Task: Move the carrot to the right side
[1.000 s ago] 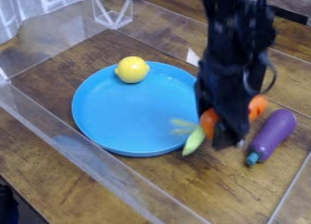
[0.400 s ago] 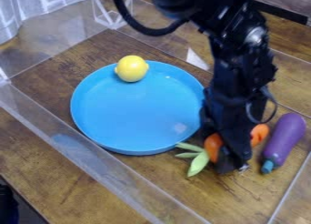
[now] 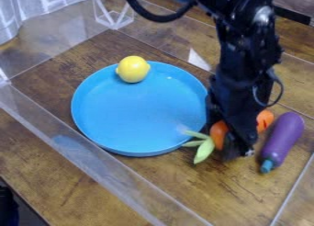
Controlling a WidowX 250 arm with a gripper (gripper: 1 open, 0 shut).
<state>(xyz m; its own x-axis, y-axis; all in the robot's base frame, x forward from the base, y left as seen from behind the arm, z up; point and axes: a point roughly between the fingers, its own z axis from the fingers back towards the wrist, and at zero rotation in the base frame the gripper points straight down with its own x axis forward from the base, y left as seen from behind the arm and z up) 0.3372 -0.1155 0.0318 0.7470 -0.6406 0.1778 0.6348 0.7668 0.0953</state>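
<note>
The carrot [image 3: 218, 134] lies slanted at the right rim of the blue plate [image 3: 123, 115]. Its yellow-green leafy top [image 3: 200, 150] points down-left and its orange tip [image 3: 263, 119] shows on the far side of the fingers. My black gripper [image 3: 237, 142] comes down from above and is shut on the carrot's middle, hiding that part. The purple eggplant [image 3: 280, 138] lies just right of the gripper, close to the carrot's tip.
A yellow lemon [image 3: 132, 69] sits on the plate's far left part. Clear plastic walls [image 3: 73, 152] border the wooden table on the left and front. Bare wood shows in front of the eggplant.
The gripper carried the carrot off the plate's right edge, right and down towards the eggplant, then rose slightly. The lemon stayed put, and the eggplant shifted slightly right and towards the front.
</note>
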